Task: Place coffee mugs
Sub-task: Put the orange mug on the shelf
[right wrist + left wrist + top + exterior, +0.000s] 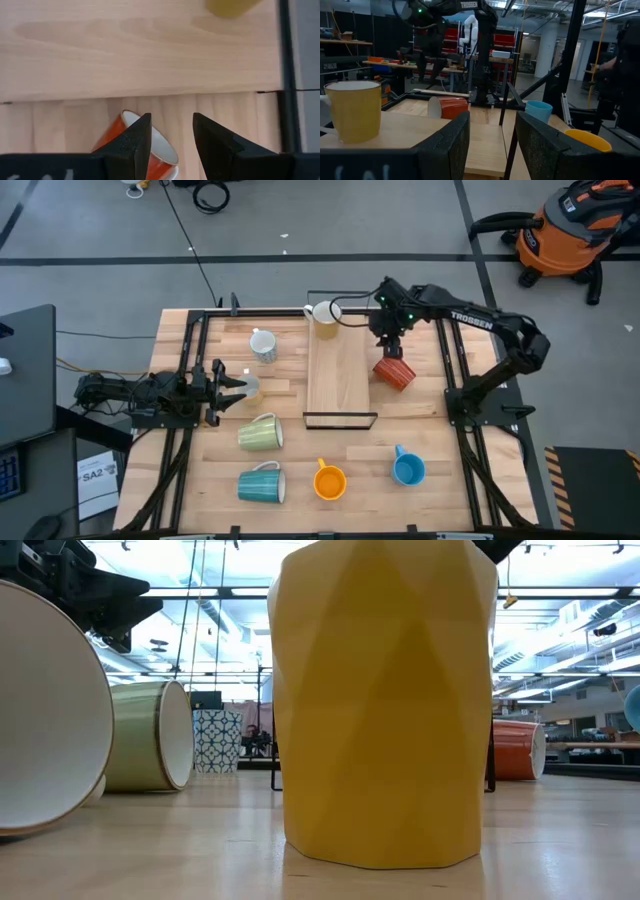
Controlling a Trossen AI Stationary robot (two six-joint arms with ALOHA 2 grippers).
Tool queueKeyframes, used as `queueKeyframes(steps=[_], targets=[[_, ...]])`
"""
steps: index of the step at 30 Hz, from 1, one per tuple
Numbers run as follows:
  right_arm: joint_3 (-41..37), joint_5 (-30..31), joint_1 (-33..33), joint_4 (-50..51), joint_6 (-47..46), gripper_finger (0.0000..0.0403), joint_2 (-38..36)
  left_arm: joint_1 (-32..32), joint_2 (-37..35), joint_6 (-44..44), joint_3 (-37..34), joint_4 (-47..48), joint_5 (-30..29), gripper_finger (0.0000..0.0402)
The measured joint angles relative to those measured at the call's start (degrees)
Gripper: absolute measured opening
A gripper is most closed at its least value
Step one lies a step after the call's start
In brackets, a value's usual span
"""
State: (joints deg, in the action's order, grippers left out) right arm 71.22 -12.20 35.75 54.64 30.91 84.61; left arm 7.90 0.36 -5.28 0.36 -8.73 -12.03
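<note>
Pale wood planks make up the surface, with a lighter raised board at its middle. At the board's far end stands a yellow mug. A red-orange mug lies on its side just off the board's right edge (white inside), directly under the right end effector, whose fingers are apart. The left end effector waits at the surface's left side, fingers also apart. Green, teal, orange, blue and white mugs sit scattered around.

table — pale wood, smooth | mugs — glossy ceramic | board — matt wood
</note>
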Motion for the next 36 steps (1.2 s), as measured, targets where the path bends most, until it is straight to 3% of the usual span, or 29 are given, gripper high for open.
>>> queueKeyframes(steps=[13, 19, 36], targets=[[0.03, -12.70, 4.15, 3.15, 4.42, 0.0150, 8.77, 0.00, 0.00, 0.07, 0.00, 0.48, -1.09, 0.0167], [0.02, -15.59, 4.29, 7.41, 6.82, 0.0150, 12.74, -0.01, 0.00, 0.07, 0.00, 0.48, -1.31, 0.0167], [0.09, -6.14, 4.24, 11.66, 10.25, 0.0150, 13.70, -0.01, 0.00, 0.07, 0.00, 0.47, -1.53, 0.0167]])
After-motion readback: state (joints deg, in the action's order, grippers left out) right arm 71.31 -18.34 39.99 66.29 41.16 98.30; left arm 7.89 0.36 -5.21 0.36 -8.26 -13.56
